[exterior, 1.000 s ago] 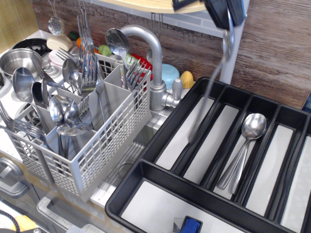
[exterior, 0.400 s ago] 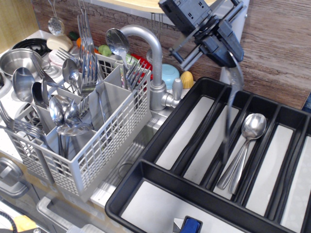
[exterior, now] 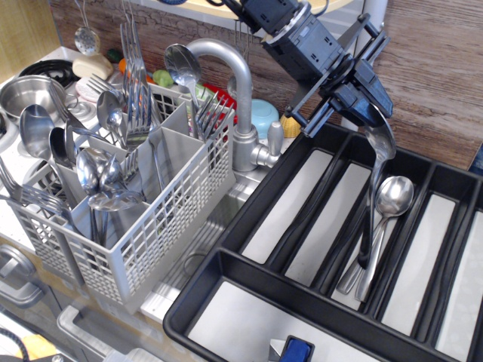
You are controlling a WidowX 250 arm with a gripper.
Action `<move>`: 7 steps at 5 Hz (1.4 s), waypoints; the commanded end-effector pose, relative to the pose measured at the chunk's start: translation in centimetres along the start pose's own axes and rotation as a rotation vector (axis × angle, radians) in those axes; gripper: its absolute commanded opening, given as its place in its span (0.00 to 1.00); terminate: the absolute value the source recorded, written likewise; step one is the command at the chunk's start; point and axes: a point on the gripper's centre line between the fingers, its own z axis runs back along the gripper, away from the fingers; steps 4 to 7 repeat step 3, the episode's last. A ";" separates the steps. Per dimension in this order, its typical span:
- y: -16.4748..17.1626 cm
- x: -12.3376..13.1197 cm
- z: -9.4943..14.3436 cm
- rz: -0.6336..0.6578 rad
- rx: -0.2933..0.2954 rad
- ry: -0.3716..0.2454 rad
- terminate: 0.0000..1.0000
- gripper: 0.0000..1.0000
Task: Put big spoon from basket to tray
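Spoon (exterior: 375, 197) hung almost upright from the tool (exterior: 371, 117), bowl up at the black fingers, which pinched it just by the bowl, and handle pointing down into the tray (exterior: 226, 264). Its handle tip reached the third long compartment from the left, ending beside the two spoons (exterior: 381, 226) that already lay there with bowls toward the wall; whether it touched them or the grey bottom could not be told. The other long compartments showed only their grey bottoms. The wide front compartment held a small blue thing (exterior: 296, 351) at the lower edge.

Left of the tray stood the basket (exterior: 151, 226), well apart from the held spoon. Its upright compartments were crowded: forks (exterior: 134, 83) rose tallest near the back, another bunch of forks (exterior: 207, 113) sat in the rear right cell beside a big spoon (exterior: 181, 66) with its bowl up, and spoons and ladles (exterior: 102, 185) filled the front cells. More cutlery leaned out at the far left edge. A grey faucet (exterior: 238, 90) arched between basket and tray, and a steel bowl (exterior: 26, 94) sat behind the basket at the left.
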 end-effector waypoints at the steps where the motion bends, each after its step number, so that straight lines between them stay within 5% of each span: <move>1: -0.1 -0.1 -1.1 0.060 0.114 -0.123 0.00 0.00; 2: 1.4 1.1 -2.1 0.080 0.206 -0.183 0.00 0.00; 3: 1.7 1.1 -2.5 0.068 0.198 -0.269 1.00 0.00; 7: 1.7 1.1 -2.5 0.068 0.198 -0.269 1.00 0.00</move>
